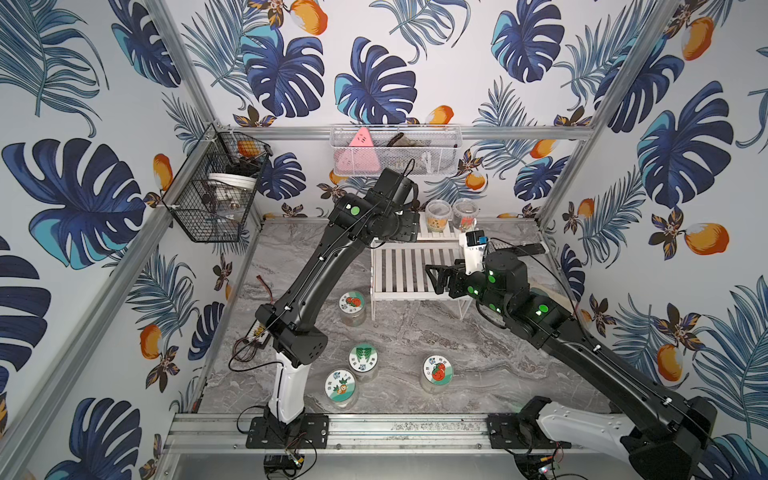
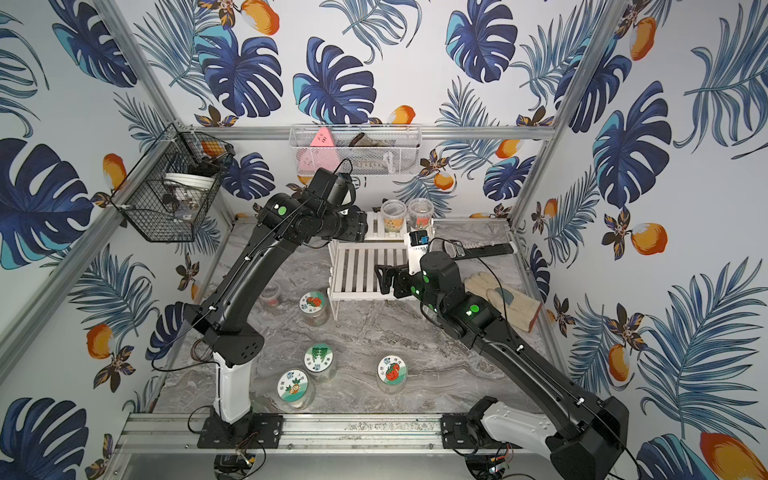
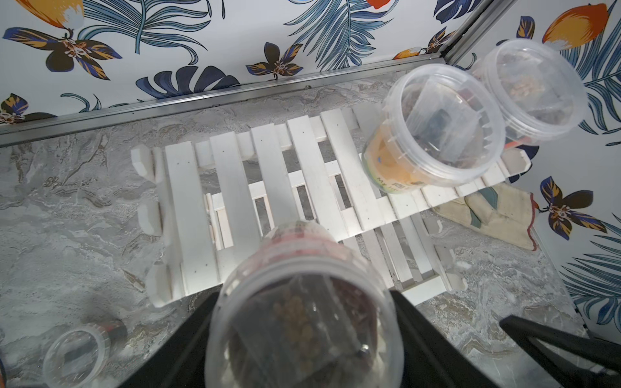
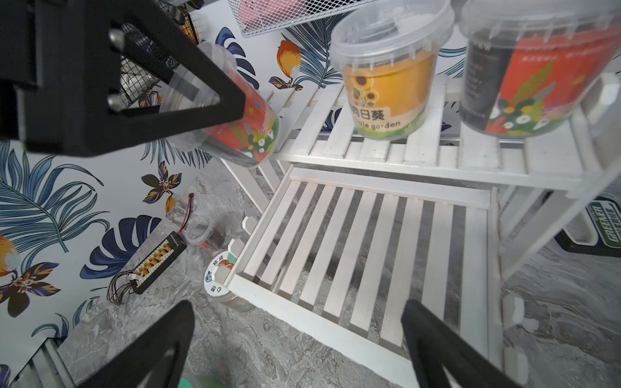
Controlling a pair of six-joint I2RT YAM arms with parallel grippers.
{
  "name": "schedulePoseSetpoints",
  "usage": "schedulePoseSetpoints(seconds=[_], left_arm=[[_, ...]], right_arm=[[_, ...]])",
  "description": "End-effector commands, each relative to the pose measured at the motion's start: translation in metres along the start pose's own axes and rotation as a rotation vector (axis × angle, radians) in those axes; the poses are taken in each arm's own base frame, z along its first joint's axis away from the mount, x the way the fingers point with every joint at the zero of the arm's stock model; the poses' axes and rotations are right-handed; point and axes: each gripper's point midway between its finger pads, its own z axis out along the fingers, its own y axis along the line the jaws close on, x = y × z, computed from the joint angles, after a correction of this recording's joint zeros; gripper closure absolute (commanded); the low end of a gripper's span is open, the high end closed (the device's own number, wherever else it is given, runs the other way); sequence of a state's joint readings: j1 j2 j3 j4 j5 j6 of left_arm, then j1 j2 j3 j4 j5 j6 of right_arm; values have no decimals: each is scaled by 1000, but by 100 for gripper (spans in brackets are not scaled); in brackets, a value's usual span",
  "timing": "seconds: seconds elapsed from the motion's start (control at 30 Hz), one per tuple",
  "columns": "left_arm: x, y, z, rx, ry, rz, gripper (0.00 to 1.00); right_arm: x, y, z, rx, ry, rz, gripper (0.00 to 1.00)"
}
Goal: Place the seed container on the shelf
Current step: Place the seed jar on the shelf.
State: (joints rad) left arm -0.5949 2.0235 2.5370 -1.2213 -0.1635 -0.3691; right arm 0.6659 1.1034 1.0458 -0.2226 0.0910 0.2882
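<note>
Carry stage. The left gripper (image 3: 304, 339) is clamped on the seed container (image 4: 242, 131), a clear tub with a red flowered label, gripped up near its rim. The tub is tilted, not upright, with its base toward the left end of the upper tier (image 4: 379, 151) of the shelf (image 1: 399, 270). From the right wrist view the base is just beside that tier's edge. I can't tell whether it touches the slats. So it is picked up and brought to the shelf, but not set down yet.

The right gripper (image 1: 433, 279) has its fingers spread wide and holds nothing. It hovers over the front of the lower tier (image 4: 369, 242), which is bare.

The upper tier carries two upright tubs: a sunflower tub (image 4: 383, 90) with an orange label, and beside it a red-label tub (image 4: 537, 74) at the right end. There are free slats to the left of the sunflower tub, which looks like the spot being aimed at.

Left to do, my read: level the tub, lower it flat onto the slats, let go, and pull the arm back without nudging the sunflower tub. That looks like the last stretch for this tub.

Four lidded jars (image 1: 363, 361) stand on the marble table (image 1: 478, 332) in front of the shelf, one close by its front left leg. A small clear tub (image 4: 205, 231) sits near the left wall. I can't tell whether those are meant to go up too.
</note>
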Motion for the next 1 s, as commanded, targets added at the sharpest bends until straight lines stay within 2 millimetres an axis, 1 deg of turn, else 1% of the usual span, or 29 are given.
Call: schedulePoseSetpoints(seconds=[0.0,0.07,0.2,0.27,0.37,0.47,0.63,0.7,0.77,0.87,0.97], left_arm=[[-13,0,2,-7,-50,-23,31],[-18,1,3,-15,-70,-33,31],[-24,2,6,-25,-92,-39,32],[-26,3,7,-25,-99,-42,32],[-25,3,12,-29,-91,-36,32],[-22,2,18,-23,-78,-33,32],[-20,5,25,-43,-65,-22,31],[-19,7,26,-54,-63,-18,31],[-20,8,28,-55,-62,-18,29],[-21,11,30,-62,-64,-17,26],[-22,12,33,-62,-66,-22,26]], right_arm=[[-2,0,-4,-1,-13,21,0],[2,0,-7,-4,5,28,0],[12,-7,-13,16,18,46,0],[13,-9,-16,20,11,54,0],[11,-8,-15,14,4,51,0],[4,-4,-11,11,0,31,0],[-22,-9,-13,72,-35,-38,0],[-27,-8,-15,73,-45,-46,0],[-28,-7,-16,66,-51,-39,0],[-25,-6,-15,55,-43,-23,0],[-20,-6,-13,53,-27,-6,0]])
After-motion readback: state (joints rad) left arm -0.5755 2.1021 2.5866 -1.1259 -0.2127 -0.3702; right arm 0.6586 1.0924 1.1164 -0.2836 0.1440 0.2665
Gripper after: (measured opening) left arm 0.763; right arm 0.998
